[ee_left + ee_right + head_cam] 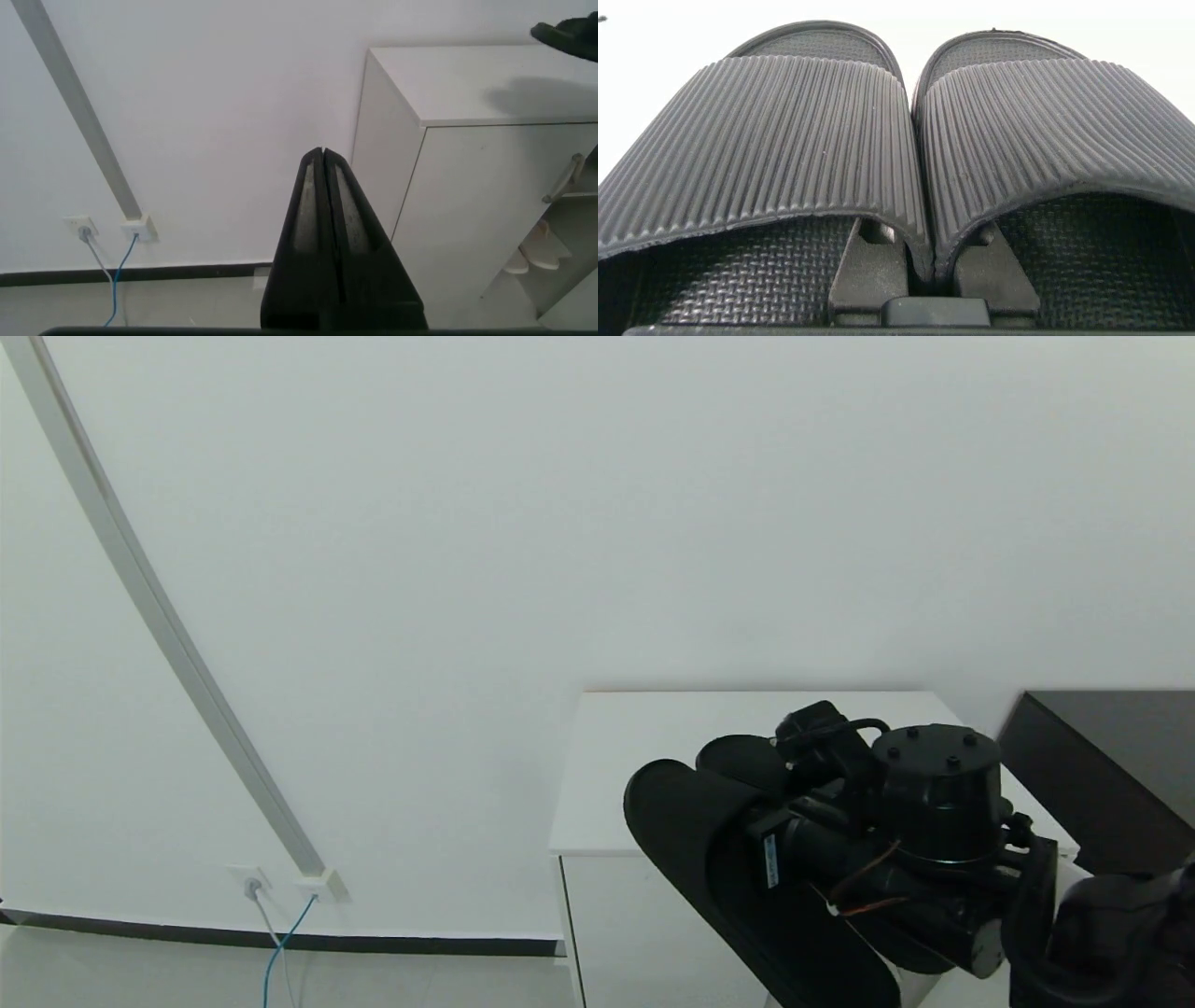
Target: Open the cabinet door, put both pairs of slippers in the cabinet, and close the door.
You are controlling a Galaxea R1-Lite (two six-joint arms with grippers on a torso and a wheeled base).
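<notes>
right pincer (930, 269) grips black slippers (785, 140) by white cabinet (653, 775).

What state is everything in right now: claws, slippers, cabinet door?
Left claw: shut, empty.
Right claw: shut on the black slippers.
Black slippers: held up over the cabinet top.
Cabinet door: seems partly open.
Pale slippers: lying inside the cabinet.

Two black slippers (813, 149): straps ribbed in fine parallel lines, footbeds stamped with a small cross-hatch grid. Cabinet (709, 747): plain white. Pale slippers (542, 247) on its shelf: cream-white. Left pincer (322, 159): plain black. Wall (560, 523): plain white, with black skirting band (373, 943). Trunking strip (159, 616): pale grey-white. Sockets (247, 877): white. Cable (278, 943): blue. Neighbouring unit (1111, 756): dark brown-black.
</notes>
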